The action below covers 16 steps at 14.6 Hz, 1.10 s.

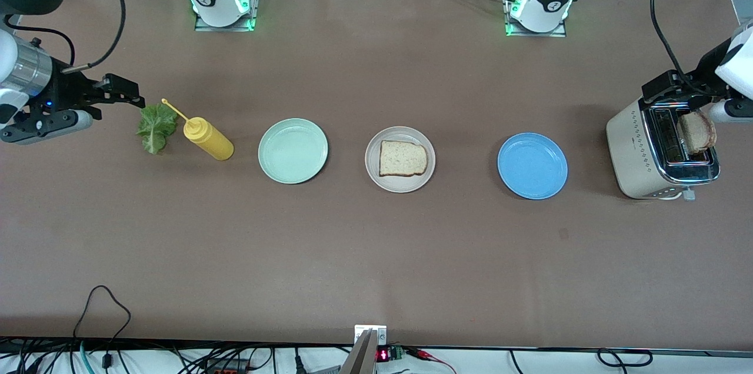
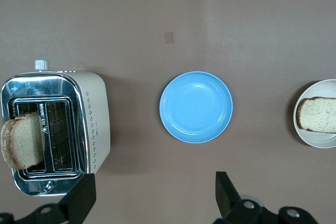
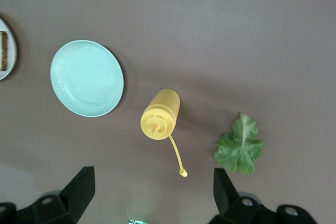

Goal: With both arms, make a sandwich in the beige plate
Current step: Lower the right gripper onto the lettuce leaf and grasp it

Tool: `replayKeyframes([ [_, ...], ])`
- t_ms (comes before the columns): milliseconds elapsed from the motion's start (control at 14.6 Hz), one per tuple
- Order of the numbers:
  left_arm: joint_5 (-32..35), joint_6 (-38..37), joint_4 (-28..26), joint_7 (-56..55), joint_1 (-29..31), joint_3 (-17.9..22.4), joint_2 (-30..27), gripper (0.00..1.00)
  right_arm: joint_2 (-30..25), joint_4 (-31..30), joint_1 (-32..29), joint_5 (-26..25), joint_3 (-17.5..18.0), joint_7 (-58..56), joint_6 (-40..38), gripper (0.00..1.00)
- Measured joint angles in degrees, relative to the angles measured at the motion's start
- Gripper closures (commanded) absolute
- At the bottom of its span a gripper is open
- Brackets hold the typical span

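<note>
Your beige plate [image 1: 372, 176] sat mid-table with one bread slice [image 1: 402, 158] on it, well apart from both hands. Your left gripper [image 2: 152, 195] hung wide open, looked like just beside the toaster [image 1: 635, 156] holding the other slice [image 1: 696, 132]. Right gripper [image 3: 152, 192] was open too, up by the lettuce leaf [image 1: 156, 127] and mustard bottle [image 1: 208, 138].

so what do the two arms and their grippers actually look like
Both arms are white and jointed with black bands, trailing black cables, on bases lit green. The right gripper is black with a silver metal wrist; the left gripper is black too. In the wrist views, each shows two dark wedge-shaped fingers.
</note>
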Motion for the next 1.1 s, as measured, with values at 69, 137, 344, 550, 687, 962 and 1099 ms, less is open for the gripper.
replayKeyframes([
  [69, 0.0, 0.0, -0.01, 0.0, 0.0, 0.0, 0.0, 0.0, 0.3, -0.12, -0.01, -1.3, -0.11, 0.62, -0.07, 0.0],
  [137, 0.0, 0.0, -0.01, 0.0, 0.0, 0.0, 0.0, 0.0, 0.67, -0.38, -0.02, -2.97, -0.27, 1.06, -0.1, 0.0],
  [344, 0.0, -0.01, -0.03, 0.0, 0.01, 0.01, 0.0, 0.0, 1.61, -3.02, -0.67, -7.78, -0.9, 1.7, 0.9, 0.0],
  [550, 0.0, -0.01, -0.04, 0.0, 0.01, 0.01, 0.01, 0.0, 2.12, -9.33, -2.94, -10.7, -1.66, 1.7, 8.0, 0.0],
  [687, 0.0, -0.01, -0.04, 0.0, 0.01, 0.01, 0.01, 0.0, 2.44, -15.1, -4.35, -11.2, -2.3, 1.7, 15.08, 0.0],
  [962, 0.0, -0.14, -0.04, 0.0, 0.01, 0.01, 0.0, 0.0, 3.02, -25.23, -5.69, -11.28, -3.41, 1.69, 28.47, 0.0],
  [1099, 0.0, -0.27, -0.04, 0.0, 0.01, 0.01, 0.01, 0.0, 3.56, -29.36, -6.09, -11.3, -4.0, 1.65, 34.33, 0.0],
])
